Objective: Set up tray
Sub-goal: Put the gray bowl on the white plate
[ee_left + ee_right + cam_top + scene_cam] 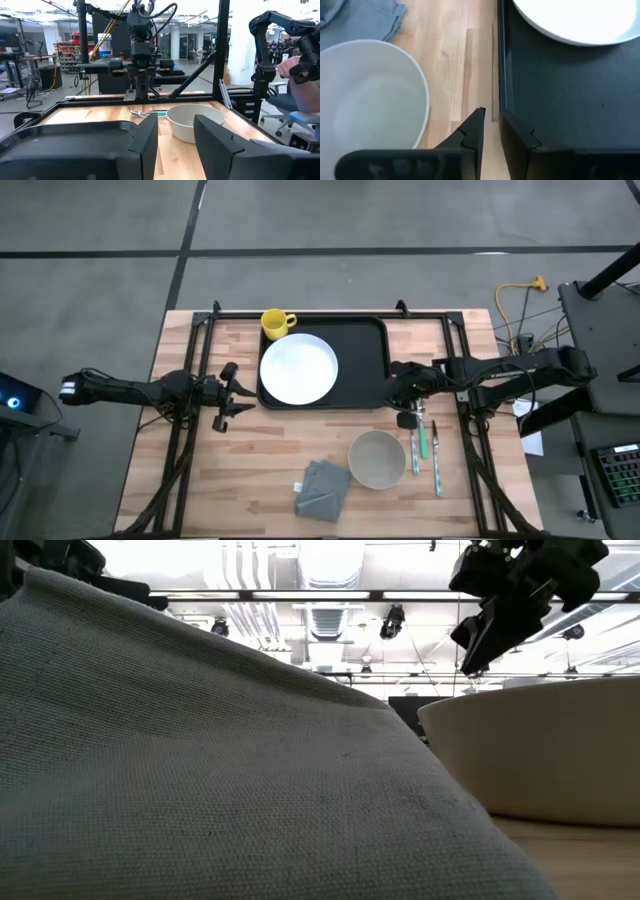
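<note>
The black tray (365, 365) lies at the table's far middle. The white plate (298, 368) rests on it, and a yellow mug (277, 323) stands in its far left corner. My left gripper (228, 395) is open and level just off the tray's left near corner (65, 140), pointing toward the table's right. My right gripper (405, 405) hangs over the tray's right near corner, pointing down. Its fingers (475, 132) stand a narrow gap apart over the tray's near rim (501, 75), above the table, touching nothing.
A cream bowl (377, 459) stands near the table's front, with a fork and knife (420, 445) to its right and a grey folded napkin (322, 488) to its left. The napkin (200, 760) fills the low view. A person (305, 90) sits beyond the table's right side.
</note>
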